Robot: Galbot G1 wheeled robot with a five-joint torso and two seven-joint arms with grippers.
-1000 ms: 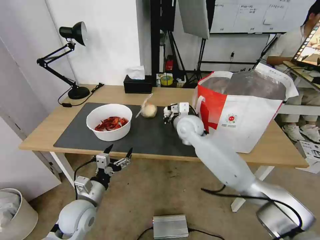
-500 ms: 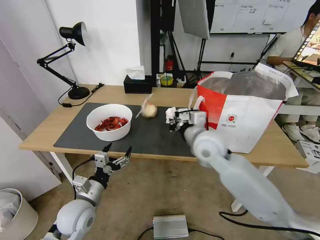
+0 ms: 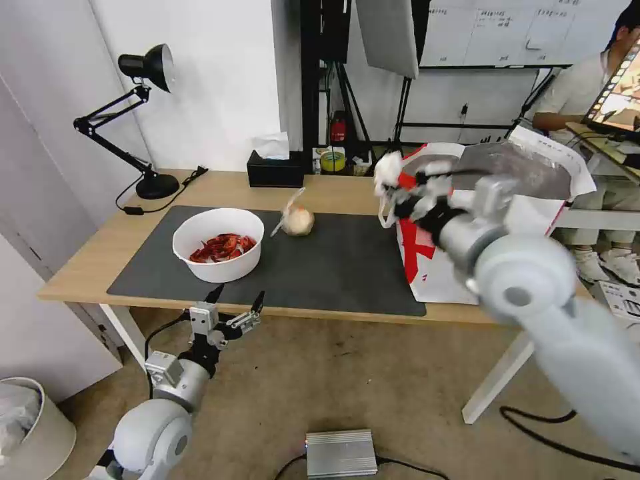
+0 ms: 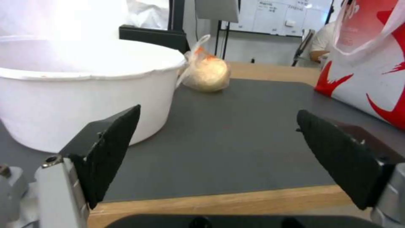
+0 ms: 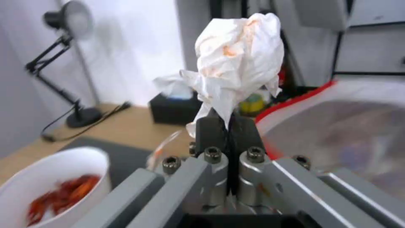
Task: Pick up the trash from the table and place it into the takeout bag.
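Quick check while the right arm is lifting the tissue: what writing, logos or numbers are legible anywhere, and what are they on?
No text is legible in these views.
Takeout bag: its printed front is hidden behind the right arm; red shapes on its side, no letters.
Whiteboard on the back wall: rows of writing, too small to read.
Tape roll behind the tissue box: no readable label.
Crumpled tissue in the right gripper: orange stains, no print.

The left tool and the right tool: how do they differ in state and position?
The left tool is open and empty, while the right tool is shut on the crumpled white tissue. The left tool sits low before the light-wood table's front edge; the right tool is raised beside the rim of the white-and-red takeout bag. Both have dark fingers.
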